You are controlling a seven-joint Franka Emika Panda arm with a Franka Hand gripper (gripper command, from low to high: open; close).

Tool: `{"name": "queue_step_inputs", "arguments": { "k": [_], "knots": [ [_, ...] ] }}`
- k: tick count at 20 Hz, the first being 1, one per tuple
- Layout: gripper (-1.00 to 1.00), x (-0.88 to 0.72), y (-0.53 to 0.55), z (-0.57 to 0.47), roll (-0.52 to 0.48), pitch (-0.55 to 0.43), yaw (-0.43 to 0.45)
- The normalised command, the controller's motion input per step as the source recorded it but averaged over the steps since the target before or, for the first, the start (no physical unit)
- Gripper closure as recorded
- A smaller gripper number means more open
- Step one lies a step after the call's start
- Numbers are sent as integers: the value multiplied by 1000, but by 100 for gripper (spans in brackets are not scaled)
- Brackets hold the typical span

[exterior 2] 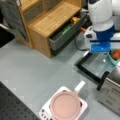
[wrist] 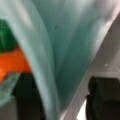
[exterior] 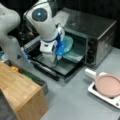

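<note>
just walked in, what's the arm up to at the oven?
The Panda's gripper is at the mouth of the toaster oven, whose door is folded down. It is right against a teal bowl at the oven opening, with something orange beside it in the wrist view. A pink pan sits apart on a small white cooker.

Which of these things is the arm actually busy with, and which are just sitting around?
In hand:
gripper, at the oven mouth
teal bowl, tilted against the gripper
toaster oven, door open
orange thing in the bowl

Lying about:
pink pan on the white burner
wooden cabinet, its drawer open
</note>
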Motion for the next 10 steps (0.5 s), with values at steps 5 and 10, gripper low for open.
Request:
{"name": "queue_step_inputs", "arguments": {
  "k": [5, 10],
  "knots": [
    [100, 38, 35, -25, -72, -50, -41],
    [100, 38, 54, 1, -59, -34, -38]
  ]
}}
